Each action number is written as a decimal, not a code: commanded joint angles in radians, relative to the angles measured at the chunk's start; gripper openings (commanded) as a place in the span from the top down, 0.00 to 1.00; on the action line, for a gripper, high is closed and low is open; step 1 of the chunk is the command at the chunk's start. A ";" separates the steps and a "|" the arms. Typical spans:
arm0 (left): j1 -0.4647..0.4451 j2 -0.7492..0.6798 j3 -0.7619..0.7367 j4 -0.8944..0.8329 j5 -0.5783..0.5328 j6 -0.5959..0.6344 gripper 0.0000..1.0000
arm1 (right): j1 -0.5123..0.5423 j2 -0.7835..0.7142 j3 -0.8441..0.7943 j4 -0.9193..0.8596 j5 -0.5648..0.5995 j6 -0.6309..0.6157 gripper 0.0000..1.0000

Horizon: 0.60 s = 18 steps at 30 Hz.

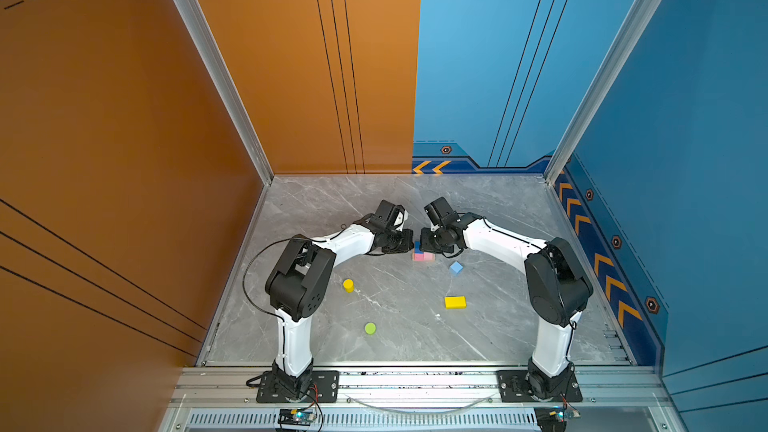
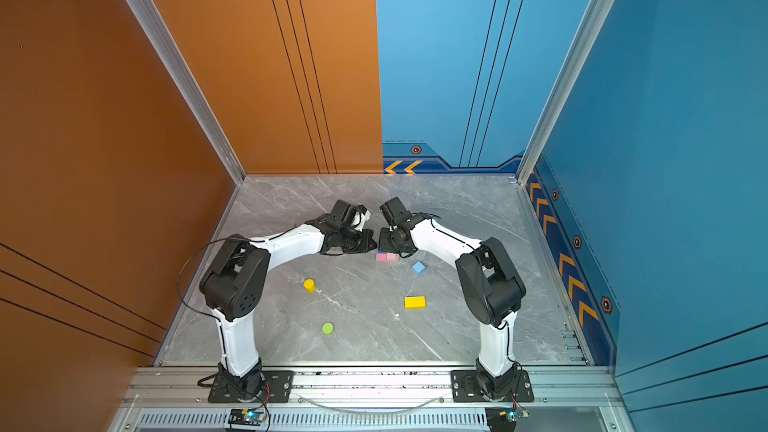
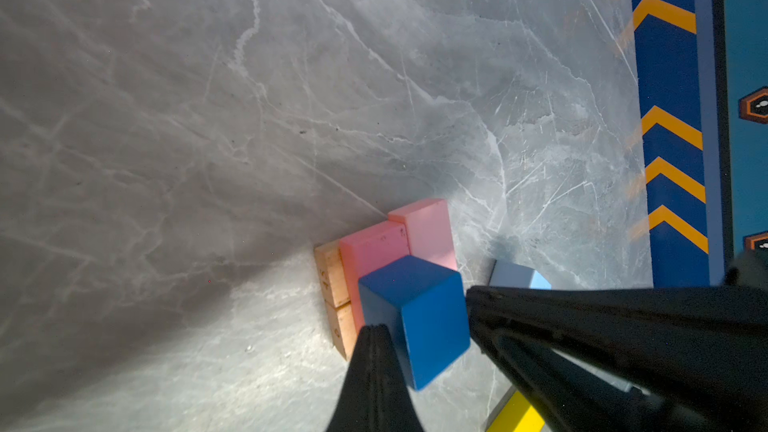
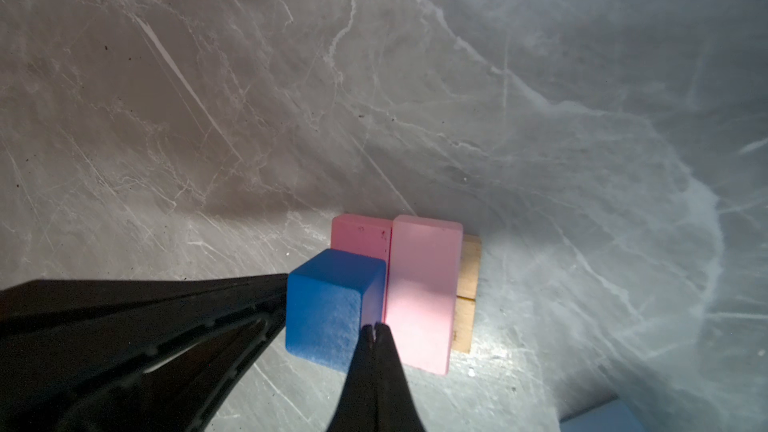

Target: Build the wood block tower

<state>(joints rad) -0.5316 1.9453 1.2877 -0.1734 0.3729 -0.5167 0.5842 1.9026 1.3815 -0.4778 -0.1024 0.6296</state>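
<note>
1. The left claw (image 3: 374, 336) is pinched right down and holds nothing. The right claw (image 4: 376, 332) is the same.
2. The dark-blue cube (image 4: 328, 309) sits between the two tips, one against each side, atop the pink bars (image 4: 419, 284) on the tan planks (image 4: 467, 268).
3. This looks like a squaring nudge. Press evenly and gently from both sides so the bars don't skid.
4. The light-blue cube (image 1: 456, 267) lies just beside the right claw, on its base side, and is likely next.
</note>
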 commanded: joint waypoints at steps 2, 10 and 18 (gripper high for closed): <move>-0.010 0.014 0.033 -0.007 0.032 0.002 1.00 | 0.007 0.016 -0.009 -0.003 0.004 0.014 1.00; -0.016 0.012 0.031 -0.008 0.033 0.003 1.00 | 0.008 0.009 -0.016 -0.005 0.009 0.015 1.00; -0.022 0.008 0.026 -0.007 0.031 0.004 1.00 | 0.007 0.004 -0.021 -0.008 0.015 0.015 1.00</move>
<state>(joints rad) -0.5392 1.9453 1.2896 -0.1741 0.3786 -0.5167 0.5842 1.9026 1.3750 -0.4786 -0.1013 0.6296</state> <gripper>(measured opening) 0.044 0.047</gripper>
